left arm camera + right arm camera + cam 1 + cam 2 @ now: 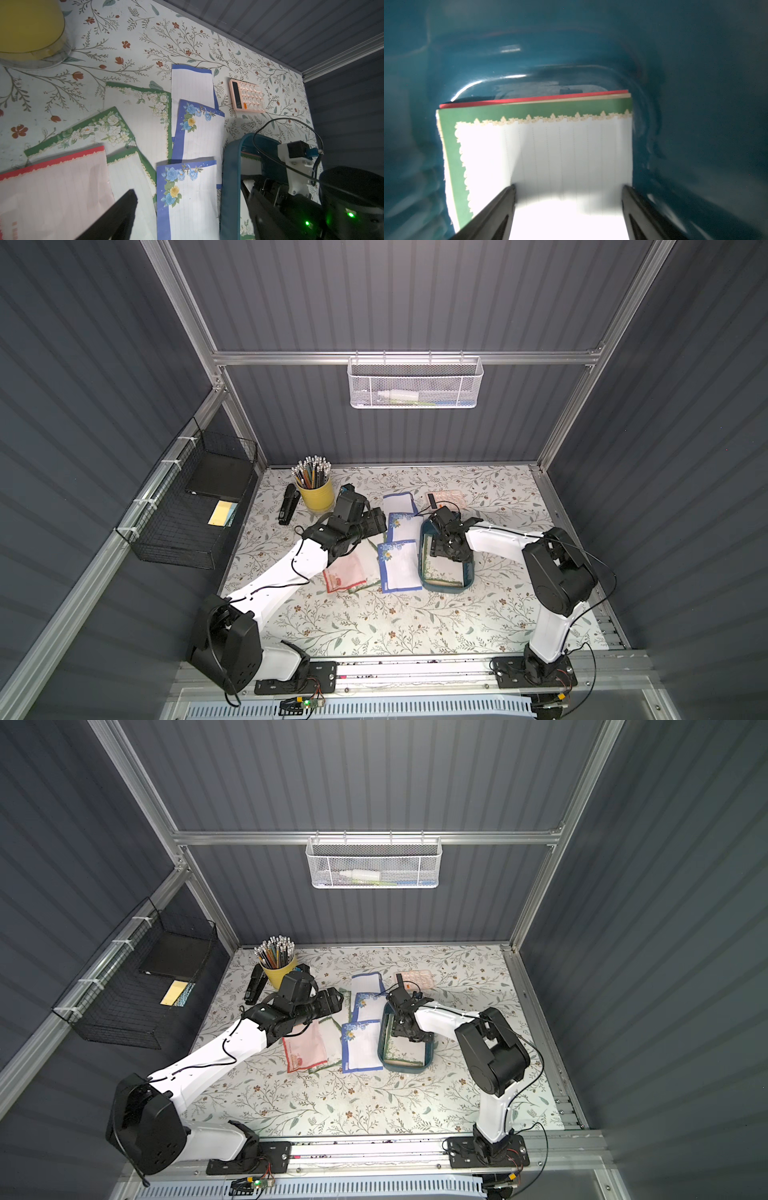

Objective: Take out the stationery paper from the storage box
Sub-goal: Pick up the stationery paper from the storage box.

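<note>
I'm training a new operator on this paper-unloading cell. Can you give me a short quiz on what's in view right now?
1. Multiple choice: the top sheet in the storage box has a border that is A) red, B) green, C) blue.
2. True or false: the right gripper is clamped shut on a sheet.
3. How many blue-bordered sheets lie on the table?

Key
1. B.
2. False: its jaws stand open over the top sheet.
3. Three.
</note>
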`<state>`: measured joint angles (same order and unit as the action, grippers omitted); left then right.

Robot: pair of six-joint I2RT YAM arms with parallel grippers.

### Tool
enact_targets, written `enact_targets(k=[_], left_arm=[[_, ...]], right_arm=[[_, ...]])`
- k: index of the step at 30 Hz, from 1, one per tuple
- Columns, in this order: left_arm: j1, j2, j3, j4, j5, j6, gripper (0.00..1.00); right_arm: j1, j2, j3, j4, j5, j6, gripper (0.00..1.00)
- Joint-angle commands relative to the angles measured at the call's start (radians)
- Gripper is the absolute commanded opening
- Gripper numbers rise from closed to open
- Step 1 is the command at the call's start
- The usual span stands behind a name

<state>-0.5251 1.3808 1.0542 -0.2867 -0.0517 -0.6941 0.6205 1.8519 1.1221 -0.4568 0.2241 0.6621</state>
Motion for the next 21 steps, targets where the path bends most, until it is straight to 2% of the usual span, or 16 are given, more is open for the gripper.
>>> enact_targets(k=[1,7,12,15,16,19,21], left_arm=[[-0.004,0.003,-0.011,0.007,0.013,-0.013,0.86],[-0.004,0.015,-0.011,0.009,0.021,-0.012,0.86],[-0.004,0.022,-0.012,0.008,0.026,-0.012,0.86],[-0.004,0.020,-0.017,0.006,0.026,-0.010,0.86],[-0.004,0.018,-0.019,0.006,0.026,-0.009,0.86],[-0.004,0.020,-0.023,0.004,0.028,-0.008,0.86],[-0.004,0.022,-0.024,0.007,0.030,-0.007,0.86]], right_arm=[[0.000,0.055,-0.080,0.010,-0.095,0.029,0.80],[0.001,0.069,-0.127,0.040,-0.125,0.028,0.65],[0.001,0.101,-0.123,0.029,-0.133,0.009,0.59],[0.001,0.119,-0.121,0.023,-0.133,-0.001,0.51],[0.001,0.124,-0.121,0.024,-0.136,-0.004,0.47],[0.001,0.135,-0.121,0.030,-0.146,-0.009,0.23],[0.000,0.139,-0.121,0.032,-0.149,-0.010,0.14]])
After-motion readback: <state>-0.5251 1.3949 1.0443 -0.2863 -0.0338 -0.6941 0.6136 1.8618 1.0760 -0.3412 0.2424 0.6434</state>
